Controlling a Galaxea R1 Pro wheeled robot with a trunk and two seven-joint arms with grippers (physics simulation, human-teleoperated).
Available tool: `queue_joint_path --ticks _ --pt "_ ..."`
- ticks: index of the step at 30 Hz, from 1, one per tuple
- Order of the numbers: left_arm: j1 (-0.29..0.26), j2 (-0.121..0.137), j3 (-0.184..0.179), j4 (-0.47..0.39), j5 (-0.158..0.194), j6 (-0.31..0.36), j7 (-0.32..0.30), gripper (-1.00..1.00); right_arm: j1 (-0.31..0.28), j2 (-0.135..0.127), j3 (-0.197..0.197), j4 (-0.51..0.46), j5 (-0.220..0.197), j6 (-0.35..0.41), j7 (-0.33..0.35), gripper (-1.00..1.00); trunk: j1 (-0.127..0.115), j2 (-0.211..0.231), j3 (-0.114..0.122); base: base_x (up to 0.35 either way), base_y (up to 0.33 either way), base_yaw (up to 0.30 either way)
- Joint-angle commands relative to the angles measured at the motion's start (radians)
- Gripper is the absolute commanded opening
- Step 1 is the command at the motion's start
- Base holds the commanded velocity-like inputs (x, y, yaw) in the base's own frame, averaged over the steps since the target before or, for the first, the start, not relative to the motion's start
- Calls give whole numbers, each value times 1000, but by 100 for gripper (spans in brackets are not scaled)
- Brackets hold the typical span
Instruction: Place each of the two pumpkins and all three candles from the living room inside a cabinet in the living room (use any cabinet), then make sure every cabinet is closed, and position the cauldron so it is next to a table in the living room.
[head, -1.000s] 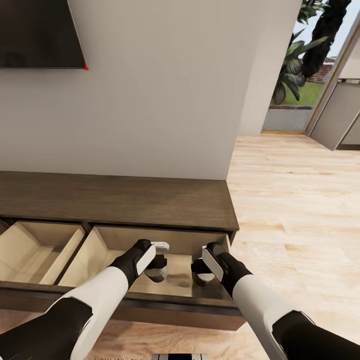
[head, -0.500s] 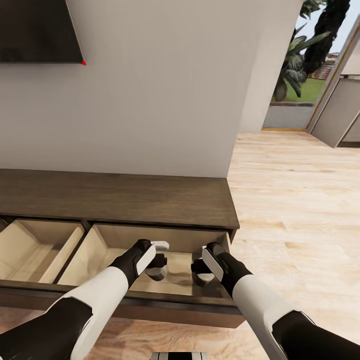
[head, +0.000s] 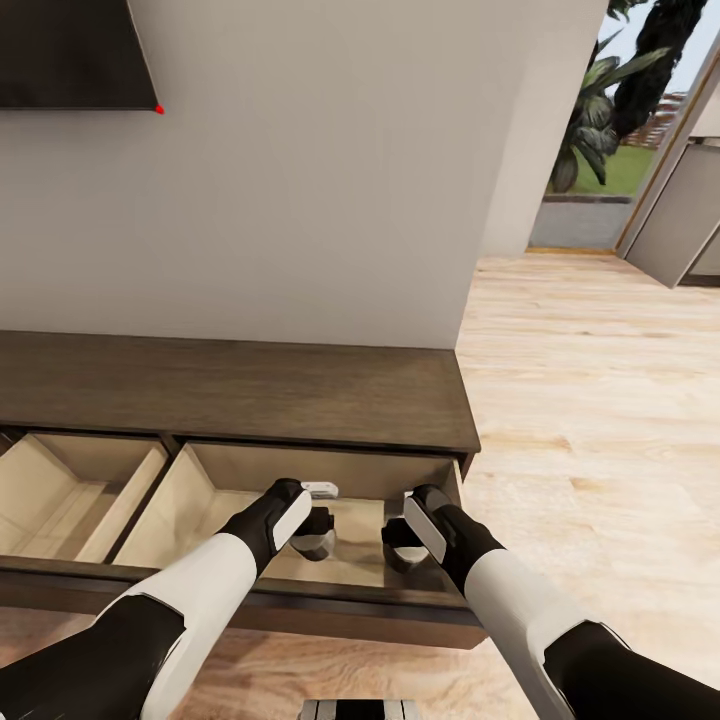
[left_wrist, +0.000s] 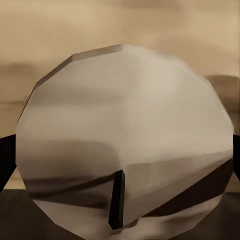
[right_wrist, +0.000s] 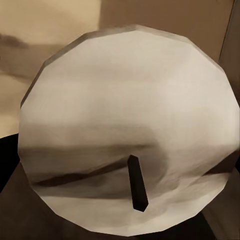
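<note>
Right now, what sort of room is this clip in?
Most likely a living room: a long low dark-wood cabinet with open drawers stands against the wall under a wall-mounted dark screen, on light wood flooring, with a doorway to garden greenery at the far right.

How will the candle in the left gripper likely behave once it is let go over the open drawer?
The candle looks like a short, wide, flat-topped cylinder, so it would probably land upright. Tipped, its round side would likely roll. It looks rigid, and the left gripper hangs low over the drawer.
</note>
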Motion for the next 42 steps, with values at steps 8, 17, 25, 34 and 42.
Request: queue_joint_path --ticks 8,17,25,34,42 --pt "0 0 -4 -1 9 3 8 -100 -1 -1 7 -1 -10 3 -10 -100 0 0 -1 0 0 0" --pt "0 0 -5 -1 9 3 8 -100 -1 -1 7 -1 -10 3 -10 -100 2 -2 -20 0 0 0" --pt "0 0 -5 -1 9 3 8 -100 -1 -1 7 -1 -10 1 -10 -100 2 -2 -20 0 0 0" --pt "0 0 -6 -1 9 3 9 -100 -1 -1 7 -1 -10 1 -10 -100 2 -2 -20 0 0 0" --pt "0 0 -5 -1 9 3 9 -100 -1 -1 7 -1 -10 1 -10 -100 2 -2 -20 147 0 0"
